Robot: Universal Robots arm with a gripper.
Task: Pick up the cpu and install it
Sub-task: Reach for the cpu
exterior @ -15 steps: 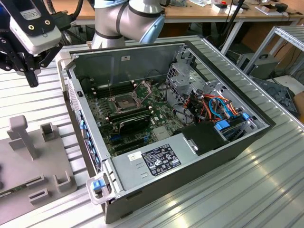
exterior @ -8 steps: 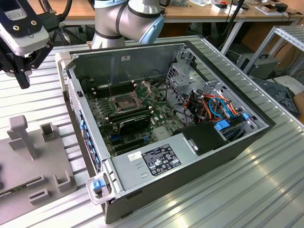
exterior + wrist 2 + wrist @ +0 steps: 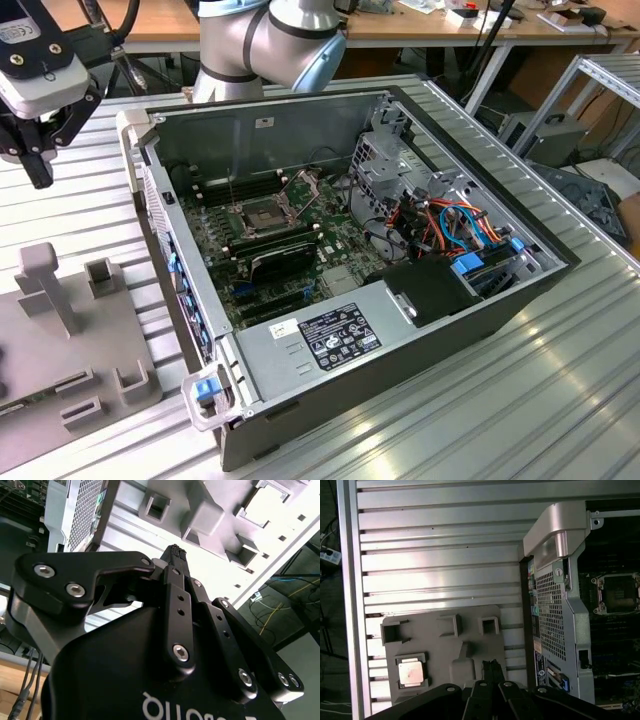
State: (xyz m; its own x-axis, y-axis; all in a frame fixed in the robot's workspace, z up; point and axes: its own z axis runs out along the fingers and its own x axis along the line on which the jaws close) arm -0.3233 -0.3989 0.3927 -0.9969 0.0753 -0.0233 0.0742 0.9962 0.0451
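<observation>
1. The end effector is closed, its two black fingertips brought together with nothing between them; it also shows in the first wrist view. White lettering on its black body is cut off at the frame edge.
2. In the exterior view the end effector hangs in the air at the exterior view's left of the computer case, above the desk.
3. Below it lies a grey fixture plate with several square recesses and raised posts.
4. The cpu, silver-grey top up, lies flat in one recess of that plate. It is near the fingertips but apart from them, on the side of the plate away from the computer case.
5. The case lies on its side with its cover off, beside the plate. Small stickers sit on its perforated rear panel, their print too small to make out.
6. Inside, the green motherboard carries a dark square socket with a shiny metal frame.
7. A black-and-white label sits on the grey power supply; its text cannot be made out.
</observation>
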